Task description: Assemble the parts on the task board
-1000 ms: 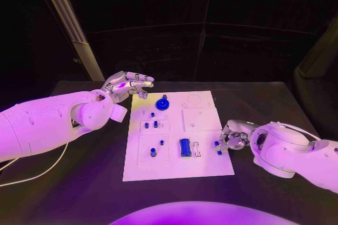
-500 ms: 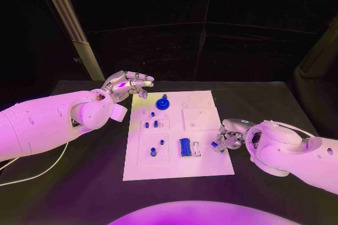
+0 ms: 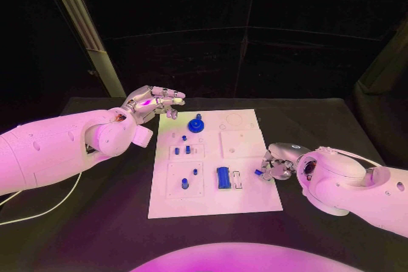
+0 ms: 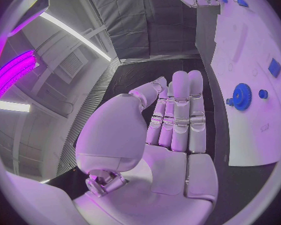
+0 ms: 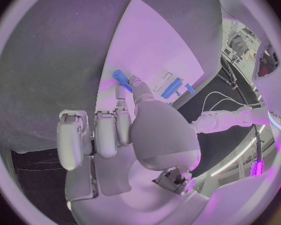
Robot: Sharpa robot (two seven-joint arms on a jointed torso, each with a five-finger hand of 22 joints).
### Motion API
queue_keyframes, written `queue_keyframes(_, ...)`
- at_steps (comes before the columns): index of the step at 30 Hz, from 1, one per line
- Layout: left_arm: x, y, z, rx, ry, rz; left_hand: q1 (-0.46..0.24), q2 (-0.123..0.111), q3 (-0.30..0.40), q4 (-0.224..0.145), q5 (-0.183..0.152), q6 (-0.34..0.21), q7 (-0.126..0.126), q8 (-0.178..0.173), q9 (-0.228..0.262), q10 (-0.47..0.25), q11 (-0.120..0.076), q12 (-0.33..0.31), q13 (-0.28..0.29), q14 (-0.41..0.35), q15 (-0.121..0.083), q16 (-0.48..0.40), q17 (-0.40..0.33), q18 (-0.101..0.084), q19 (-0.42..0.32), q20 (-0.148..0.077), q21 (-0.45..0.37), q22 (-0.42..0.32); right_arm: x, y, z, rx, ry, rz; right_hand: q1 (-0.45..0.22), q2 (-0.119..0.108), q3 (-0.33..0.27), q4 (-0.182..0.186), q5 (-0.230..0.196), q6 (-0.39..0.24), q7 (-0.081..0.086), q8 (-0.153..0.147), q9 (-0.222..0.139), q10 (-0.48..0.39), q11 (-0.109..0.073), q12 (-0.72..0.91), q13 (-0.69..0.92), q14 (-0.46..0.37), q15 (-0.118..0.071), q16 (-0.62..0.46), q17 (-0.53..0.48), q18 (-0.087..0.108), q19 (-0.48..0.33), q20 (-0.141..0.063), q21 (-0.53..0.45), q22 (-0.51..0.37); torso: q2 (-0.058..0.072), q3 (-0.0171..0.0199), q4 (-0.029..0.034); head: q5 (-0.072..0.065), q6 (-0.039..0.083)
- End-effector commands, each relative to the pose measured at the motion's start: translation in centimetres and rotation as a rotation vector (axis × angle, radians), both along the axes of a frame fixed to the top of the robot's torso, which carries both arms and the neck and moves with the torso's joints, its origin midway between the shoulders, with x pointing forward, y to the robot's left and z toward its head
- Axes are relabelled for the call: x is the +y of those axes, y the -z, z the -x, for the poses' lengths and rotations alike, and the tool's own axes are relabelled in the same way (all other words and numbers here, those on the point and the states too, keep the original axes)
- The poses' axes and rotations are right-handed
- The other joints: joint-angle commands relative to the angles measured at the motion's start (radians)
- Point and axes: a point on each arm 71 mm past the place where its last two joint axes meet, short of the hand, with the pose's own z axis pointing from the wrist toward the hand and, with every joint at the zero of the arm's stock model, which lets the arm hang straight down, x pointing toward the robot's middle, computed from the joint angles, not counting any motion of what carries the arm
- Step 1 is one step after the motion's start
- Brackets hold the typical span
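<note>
Black table [image 3: 102, 225] carries the white task board [image 3: 246, 204] at its middle, with a blue gear [image 3: 196, 126] near the board's far edge and a long blue bar [image 3: 223, 177] toward its near right. Left hand [image 3: 155, 102] hovers off the board's far left corner, fingers straight, close together, holding nothing. Right hand [image 3: 276, 166] at the board's right edge pinches a small blue peg [image 3: 258, 172]; judged step: carrying it in, next needing alignment over an open slot, likely beside the bar.

A white task board [image 3: 246, 201] lies on the black tabletop [image 3: 102, 225] with small blue parts [image 3: 223, 177] on it. The left hand [image 3: 155, 102] hovers by its far left corner, holding nothing. The right hand [image 3: 273, 166] pinches a blue piece [image 3: 258, 172] at its right edge.
</note>
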Motion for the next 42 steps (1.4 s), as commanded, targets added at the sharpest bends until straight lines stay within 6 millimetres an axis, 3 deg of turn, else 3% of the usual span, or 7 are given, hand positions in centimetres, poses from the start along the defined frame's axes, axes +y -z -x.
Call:
queue_keyframes(1,-0.1,-0.1,0.0,0.0,0.01,0.009,-0.001,0.006,-0.006,-0.002,-0.004,-0.003,0.005,-0.007,-0.001,-0.006,0.002,0.004,0.001,-0.006,-0.002,-0.003,-0.001,0.012,-0.004,0.005,-0.006,-0.001,-0.1,-0.2,0.2,-0.004,0.058,-0.096,-0.01,0.01,0.003,-0.006,0.047,-0.009,0.002,0.004,-0.007,0.013,-0.004,-0.009,0.002,0.063,-0.003,0.001,0.056,-0.015,0.106,-0.002,0.004,0.263,-0.001,-0.0001,0.0002,-0.001,-0.001)
queue_keyframes(12,-0.2,0.0,0.0,0.002,0.012,0.009,-0.001,0.006,-0.006,-0.002,-0.004,-0.003,0.005,-0.007,-0.001,-0.006,0.002,0.004,0.001,-0.006,-0.002,-0.003,-0.001,0.012,-0.004,0.005,-0.006,-0.001,0.3,-0.7,1.0,0.035,0.118,-0.266,-0.053,0.006,0.007,0.003,0.094,-0.006,0.003,0.006,-0.029,0.016,-0.003,-0.006,0.006,0.065,-0.001,0.006,0.064,-0.015,0.106,0.0,0.004,0.263,0.001,-0.0003,0.0009,-0.001,-0.002)
queue_keyframes(28,-0.3,0.0,0.1,0.004,0.016,0.009,-0.001,0.007,-0.007,-0.003,-0.003,-0.003,0.005,-0.007,-0.001,-0.007,0.002,0.004,0.001,-0.006,-0.002,-0.003,-0.001,0.012,-0.004,0.005,-0.006,-0.002,2.3,0.5,1.3,0.238,0.143,-0.331,-0.081,0.004,0.008,0.015,0.102,0.001,0.001,0.007,-0.041,0.017,-0.004,-0.006,0.006,0.065,-0.002,0.008,0.067,-0.015,0.106,-0.001,0.004,0.263,0.001,-0.0014,0.0015,0.003,-0.009)
queue_keyframes(42,-0.3,0.0,0.1,0.006,0.018,0.01,-0.001,0.007,-0.007,-0.003,-0.003,-0.003,0.005,-0.007,-0.001,-0.007,0.002,0.004,0.001,-0.006,-0.002,-0.003,-0.001,0.012,-0.004,0.005,-0.006,-0.002,3.2,0.8,1.1,0.251,0.146,-0.323,-0.102,0.0,0.008,0.027,0.1,0.013,-0.002,0.009,-0.047,0.018,-0.006,-0.007,0.006,0.066,-0.003,0.009,0.069,-0.015,0.106,-0.001,0.004,0.263,0.0,-0.0003,0.0006,0.008,-0.01)
